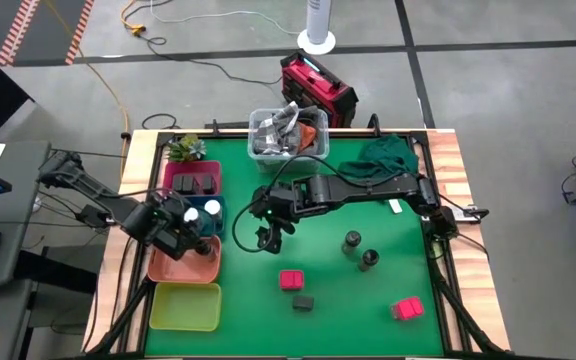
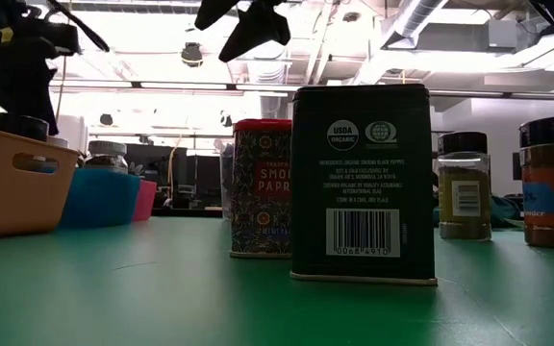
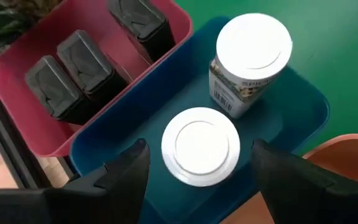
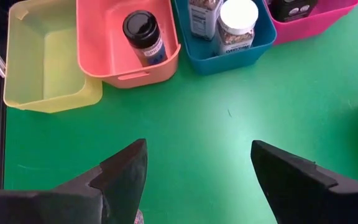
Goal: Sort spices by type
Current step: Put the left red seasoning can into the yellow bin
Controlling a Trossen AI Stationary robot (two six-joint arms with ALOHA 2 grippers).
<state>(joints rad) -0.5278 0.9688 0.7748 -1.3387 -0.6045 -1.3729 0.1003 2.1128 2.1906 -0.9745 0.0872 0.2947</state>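
Over blue tray (image 3: 303,112), L gripper (image 3: 194,180) hangs w/ jaws wide, empty, straddling a white-topped jar (image 3: 201,146); R gripper (image 1: 266,236) mid-worktop, jaws apart, empty; pink-red boxes (image 1: 291,279) & dark jars (image 1: 352,242) loose at right.

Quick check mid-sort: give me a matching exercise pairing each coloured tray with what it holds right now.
Trays:
1. pink plastic tray
2. blue plastic tray
3. orange plastic tray
4. yellow plastic tray

Contents:
A. one dark-lidded round jar
B. nothing
C. black rectangular boxes
D. two white-topped round jars

Pairs: 1-C, 2-D, 3-A, 4-B
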